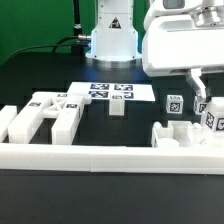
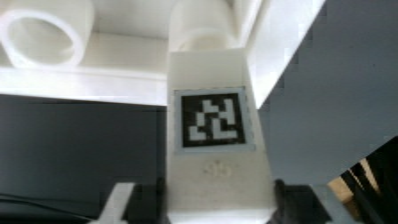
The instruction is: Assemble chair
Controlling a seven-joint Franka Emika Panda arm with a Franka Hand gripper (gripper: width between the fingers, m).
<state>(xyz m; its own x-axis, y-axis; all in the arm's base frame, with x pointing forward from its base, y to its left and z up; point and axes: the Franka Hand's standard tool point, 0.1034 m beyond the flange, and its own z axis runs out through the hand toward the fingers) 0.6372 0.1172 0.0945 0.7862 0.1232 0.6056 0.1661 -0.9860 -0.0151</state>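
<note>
In the wrist view a white chair bar with a square black-and-white tag runs away from the camera. It sits between the two dark pads of my gripper, which is shut on it. Behind the bar lies a white chair piece with a round hole. In the exterior view my gripper hangs low at the right, over a cluster of tagged white chair parts. More chair parts lie at the left, and a small white block stands in the middle.
The marker board lies flat at the back centre, in front of the arm's base. A long low white rail runs along the front. Black table shows between the two clusters.
</note>
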